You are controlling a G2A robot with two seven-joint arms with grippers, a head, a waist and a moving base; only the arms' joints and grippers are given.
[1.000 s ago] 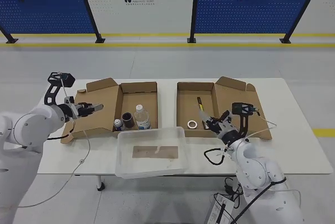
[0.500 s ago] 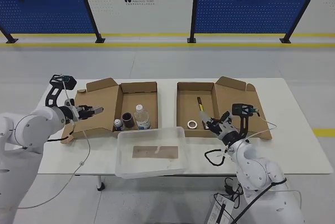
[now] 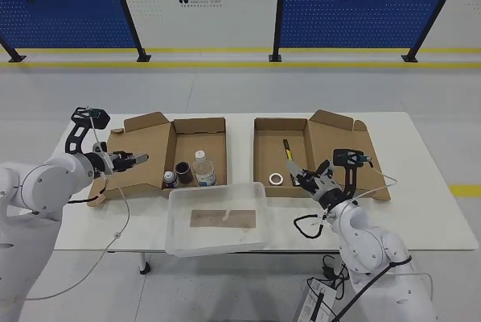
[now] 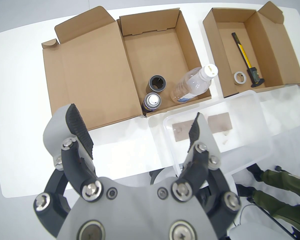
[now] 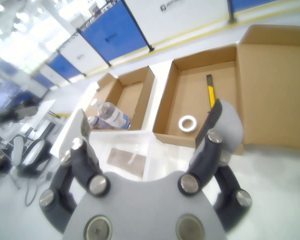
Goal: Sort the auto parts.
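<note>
Boxes of cardboard, two, stand open side by side. The left box [image 3: 199, 135] holds three things: bottle [image 3: 203, 168], black cylinder [image 3: 182, 171] and spray can [image 3: 170, 178]. The right box [image 3: 271, 149] holds two: white ring [image 3: 277, 179] and yellow-handled tool [image 3: 289, 154]. One clear tray [image 3: 176, 227] sits nearer. The left gripper [image 3: 141, 156] and right gripper [image 3: 298, 172] both gape wide, holding nothing.

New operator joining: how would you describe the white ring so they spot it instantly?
On the white table, take the open cardboard box on the robot's right. The white ring lies flat on its floor, beside a long yellow-and-black tool; it is the only small, round, hollow thing there.
</note>
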